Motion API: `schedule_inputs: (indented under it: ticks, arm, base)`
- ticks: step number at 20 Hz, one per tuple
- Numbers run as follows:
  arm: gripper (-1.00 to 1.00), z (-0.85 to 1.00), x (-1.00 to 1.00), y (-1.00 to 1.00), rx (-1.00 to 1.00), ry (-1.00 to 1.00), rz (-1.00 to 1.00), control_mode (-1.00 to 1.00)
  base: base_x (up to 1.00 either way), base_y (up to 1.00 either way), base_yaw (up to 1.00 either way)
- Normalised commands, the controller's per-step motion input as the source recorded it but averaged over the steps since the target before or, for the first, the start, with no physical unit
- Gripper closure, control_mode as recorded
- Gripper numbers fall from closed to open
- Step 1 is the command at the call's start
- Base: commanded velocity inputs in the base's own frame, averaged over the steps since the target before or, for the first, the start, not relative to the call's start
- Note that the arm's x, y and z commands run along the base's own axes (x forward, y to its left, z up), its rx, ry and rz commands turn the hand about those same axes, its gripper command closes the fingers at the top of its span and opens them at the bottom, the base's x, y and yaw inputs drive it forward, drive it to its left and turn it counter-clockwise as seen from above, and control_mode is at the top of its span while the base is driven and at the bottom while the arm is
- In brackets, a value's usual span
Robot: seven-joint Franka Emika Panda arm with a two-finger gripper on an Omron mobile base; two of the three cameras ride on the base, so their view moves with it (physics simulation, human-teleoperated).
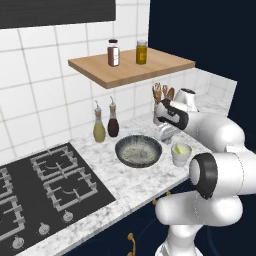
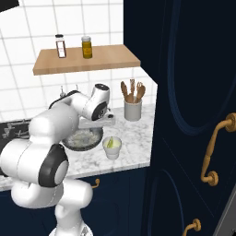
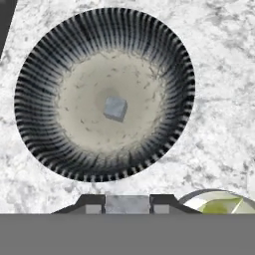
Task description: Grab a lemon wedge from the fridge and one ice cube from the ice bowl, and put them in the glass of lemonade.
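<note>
Overhead, wooden shelf (image 1: 131, 68) above marble counter (image 1: 127, 182), white tiles.

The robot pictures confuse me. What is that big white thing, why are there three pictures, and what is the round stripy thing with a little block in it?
The big white thing is a robot arm in a make-believe computer kitchen. Two pictures come from cameras riding behind it, one on its left and one on its right. The third comes from a camera on its hand, looking straight down. The round stripy thing is the ice bowl, and the little grey block in it is an ice cube. Beside the bowl on the marble counter stands the glass of lemonade, with something yellow-green in it. Behind them are two bottles and a holder of wooden spoons. The end effector hangs above the bowl, and I cannot tell whether it holds anything.
</note>
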Motion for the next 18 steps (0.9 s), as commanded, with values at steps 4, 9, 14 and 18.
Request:
schedule_inputs:
  ticks: [4,9,14,18]
  arm:
    - [1.0,0.0,-0.08,-0.79,-0.05,-0.15,-0.19,-1.0]
    - [1.0,0.01,0.42,-0.05,-0.2,0.0,-0.11,-1.0]
    - [1.0,0.0,0.26,-0.45,-0.05,0.03,-0.05,-1.0]
    - [1.0,0.0,-0.07,-0.43,0.05,0.01,-0.01,-1.0]
  base:
    - [0.0,0.0,0.0]
    - [0.0,0.0,0.0]
    - [0.0,0.0,0.0]
    - [0.0,0.0,0.0]
